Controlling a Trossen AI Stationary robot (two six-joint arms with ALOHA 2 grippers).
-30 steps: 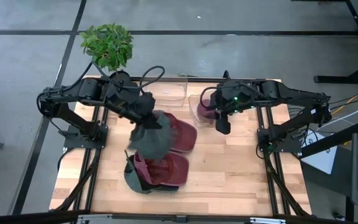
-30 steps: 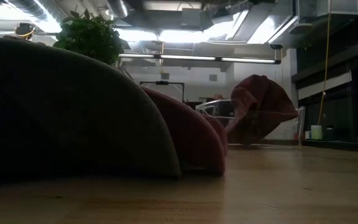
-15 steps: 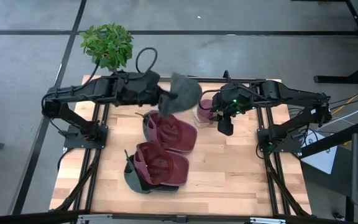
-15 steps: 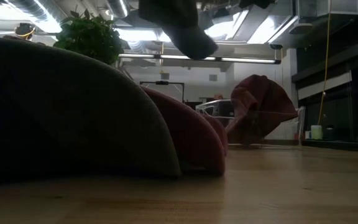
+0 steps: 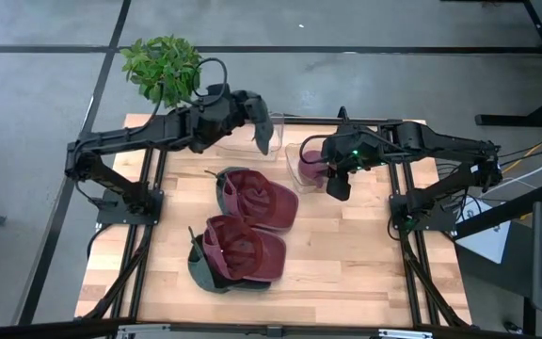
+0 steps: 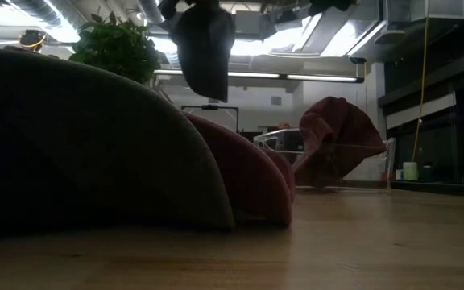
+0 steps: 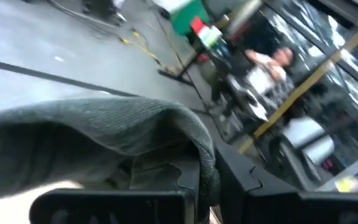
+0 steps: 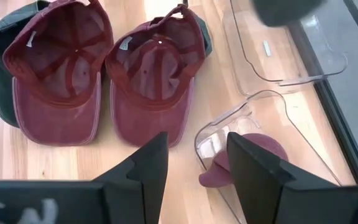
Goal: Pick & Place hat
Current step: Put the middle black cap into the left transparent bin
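Left jaws (image 5: 260,134) around grey hat (image 5: 263,137)

Maroon-and-green caps (image 5: 252,226), grey-green hat (image 5: 263,137)

Both arms are matte black, built of slim jointed links on black frame bases bolted at the tabletop's left and right edges. A black cable loops above the left arm (image 5: 172,132), and the right arm (image 5: 422,141) shows a small green light near its wrist; the right gripper (image 8: 191,168) has flat, angular black fingers
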